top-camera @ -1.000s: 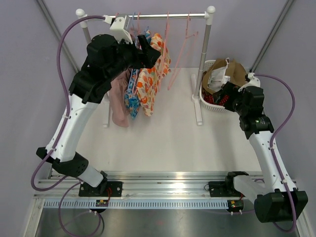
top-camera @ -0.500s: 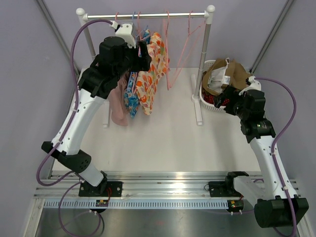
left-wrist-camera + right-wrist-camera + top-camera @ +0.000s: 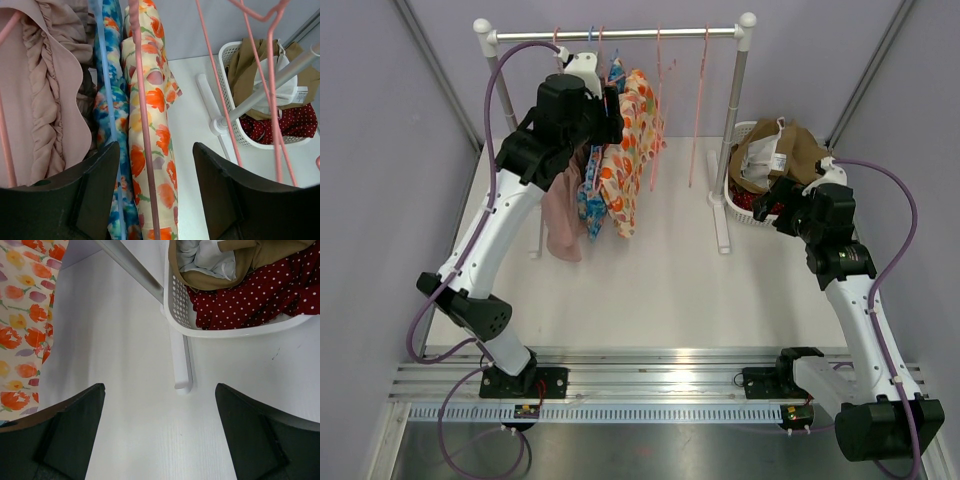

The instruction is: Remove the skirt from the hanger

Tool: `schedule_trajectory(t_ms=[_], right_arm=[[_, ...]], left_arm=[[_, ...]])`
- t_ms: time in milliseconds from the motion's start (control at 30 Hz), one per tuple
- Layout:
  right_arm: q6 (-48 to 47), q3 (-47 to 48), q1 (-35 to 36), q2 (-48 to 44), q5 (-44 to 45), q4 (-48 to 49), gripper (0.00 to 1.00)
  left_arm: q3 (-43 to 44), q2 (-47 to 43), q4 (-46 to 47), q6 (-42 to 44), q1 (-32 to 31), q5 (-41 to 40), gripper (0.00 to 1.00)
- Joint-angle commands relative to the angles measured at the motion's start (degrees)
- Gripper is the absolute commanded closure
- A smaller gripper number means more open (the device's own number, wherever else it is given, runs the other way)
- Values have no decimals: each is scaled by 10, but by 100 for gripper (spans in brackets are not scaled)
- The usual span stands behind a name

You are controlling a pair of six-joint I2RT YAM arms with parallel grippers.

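White counter (image 3: 670, 270) fills the booth, with pale lilac walls (image 3: 380, 150) on three sides. At the near edge runs a metal rail (image 3: 660, 370), and both arms rise from it.

On the right side, the right hand (image 3: 772, 205) hangs just short of the far right corner. Its fingers are spread wide and hold nothing; the right wrist camera looks down between them at bare counter and a foot of the rack. Just beyond it, in that corner, sits a white basket (image 3: 735, 205) with a tan garment (image 3: 800, 145) piled on a red polka-dot cloth (image 3: 250, 295).

Along the far edge stands the garment rack (image 3: 620, 33). Three pieces hang bunched toward its left end: a dusty pink ruffled one (image 3: 560, 215), a blue flowered one (image 3: 588, 205), and the cream skirt (image 3: 625, 170) with orange tulips, which is on its pink hanger (image 3: 142, 125). Two bare pink hangers (image 3: 655, 120) dangle further right.

The left arm reaches high to that cluster. The left hand (image 3: 154, 155) is parted, with the tulip skirt and its hanger between the two fingers. Whether either finger touches the cloth, I can't tell.
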Motion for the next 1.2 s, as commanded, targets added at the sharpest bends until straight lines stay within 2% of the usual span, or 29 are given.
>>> schedule_trajectory(t_ms=[0, 267, 367, 533, 667, 700, 767, 900, 933, 1033, 1067, 1100, 1167], right_arm=[[-11, -4, 3, -2, 12, 14, 0], [-12, -8, 4, -2, 12, 18, 1], [-12, -9, 4, -2, 11, 20, 0], [-13, -11, 3, -4, 13, 18, 1], [-14, -10, 4, -4, 11, 20, 1], [-17, -9, 4, -6, -7, 21, 1], [-20, -10, 4, -16, -52, 48, 1], [16, -9, 5, -44, -250, 140, 1], [25, 6, 8, -43, -271, 164, 1], [11, 61, 62, -23, -278, 152, 1], [-10, 78, 137, -13, -251, 136, 1], [-56, 93, 177, -9, -161, 118, 1], [-90, 133, 259, 5, -69, 83, 1]], left_arm=[[-17, -13, 45, -9, 2, 17, 38], [-18, -4, 46, -11, 2, 17, 47], [-18, 4, 48, -12, 2, 15, 57], [31, 41, 29, -16, 2, 27, 65], [68, 68, 4, -19, 2, 29, 95], [73, 73, 1, -15, 2, 27, 100], [79, 67, -2, -10, 2, 20, 100], [80, 18, -5, -6, 1, 11, 100], [82, 9, -6, -7, 0, 8, 100], [116, -13, -27, -5, -6, 2, 100], [127, -17, -42, -4, -8, 0, 100], [145, -20, -48, -4, -11, -4, 100], [153, -31, -56, -2, -15, -8, 100]])
